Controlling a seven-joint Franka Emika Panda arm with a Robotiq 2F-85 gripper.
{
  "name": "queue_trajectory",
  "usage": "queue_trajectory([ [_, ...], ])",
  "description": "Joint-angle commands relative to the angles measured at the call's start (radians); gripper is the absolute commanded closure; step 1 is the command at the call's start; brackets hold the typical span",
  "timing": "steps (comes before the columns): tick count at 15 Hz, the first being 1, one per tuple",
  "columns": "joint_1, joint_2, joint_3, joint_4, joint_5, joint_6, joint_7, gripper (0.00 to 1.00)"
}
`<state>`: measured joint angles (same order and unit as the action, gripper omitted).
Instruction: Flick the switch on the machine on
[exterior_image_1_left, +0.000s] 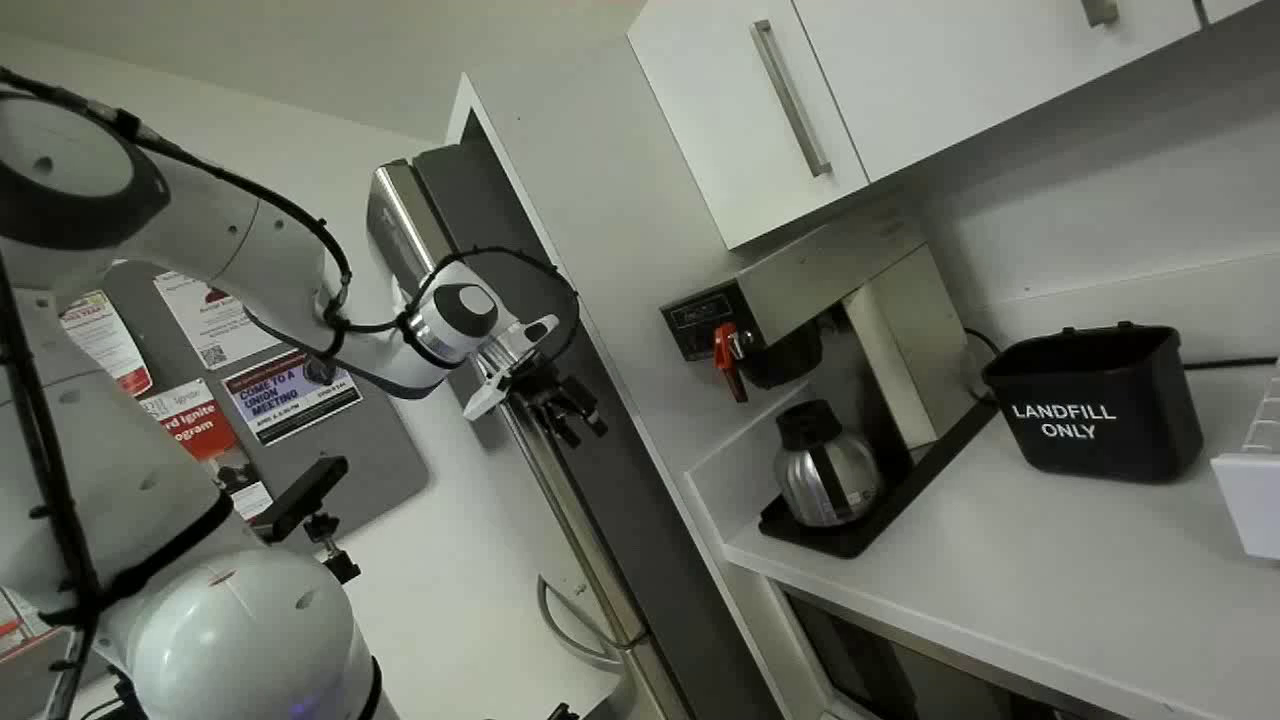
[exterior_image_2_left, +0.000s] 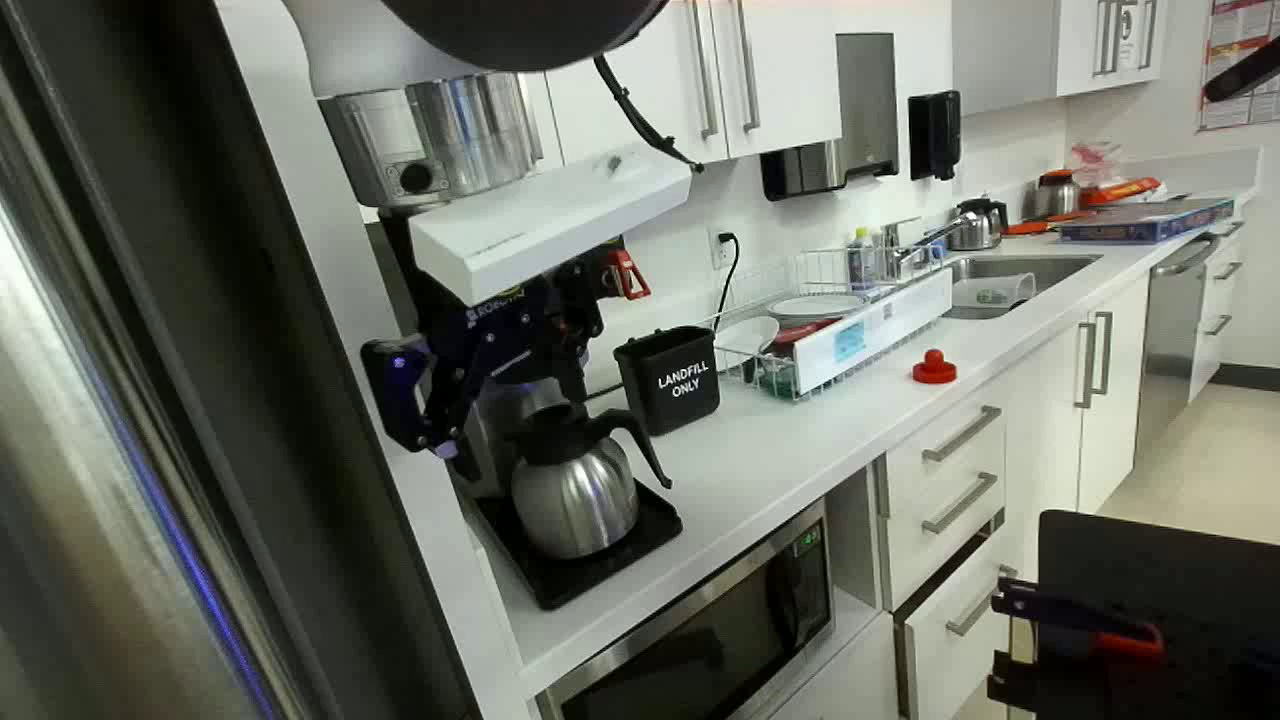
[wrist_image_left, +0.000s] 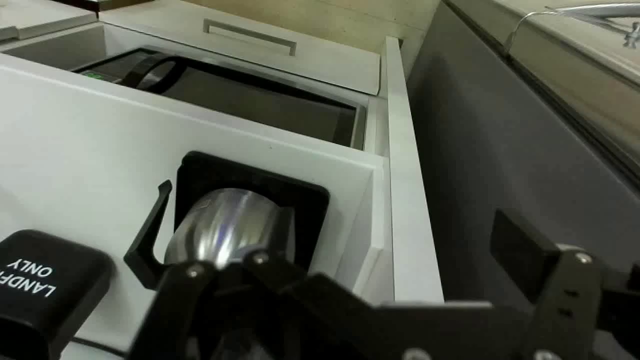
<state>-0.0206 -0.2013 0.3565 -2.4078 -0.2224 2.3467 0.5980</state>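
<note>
Wrist view: bin (wrist_image_left: 55, 285) cut off at left edge; top of carafe (wrist_image_left: 222, 225) mostly hidden behind end effector (wrist_image_left: 400, 237).

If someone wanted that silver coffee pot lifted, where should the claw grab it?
Probably by the black handle, coming from the side toward the dish rack: the handle juts out that way, with a gap between it and the pot, whose rounded metal looks harder to clamp.

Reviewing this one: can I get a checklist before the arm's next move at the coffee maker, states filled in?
1. Gripper open: ok, fingers apart.
2. Gripper clear of coffee maker: ok, gap shows in an exterior view.
3. Steel carafe standing on black base: ok.
4. Switch in wrist view: not ok, none visible.
5. Switch setting: cannot tell, indiscernible on dark front panel.
</note>
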Motion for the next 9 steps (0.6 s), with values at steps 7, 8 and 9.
queue_trajectory([
  [7, 0.048, -0.023, -0.054, -0.021, -0.033, 0.020, 0.017, 0.00],
  [8, 0.051, -0.040, -0.064, -0.032, -0.038, 0.028, 0.015, 0.00],
  [9, 0.054, -0.060, -0.079, -0.046, -0.033, 0.042, 0.002, 0.00],
])
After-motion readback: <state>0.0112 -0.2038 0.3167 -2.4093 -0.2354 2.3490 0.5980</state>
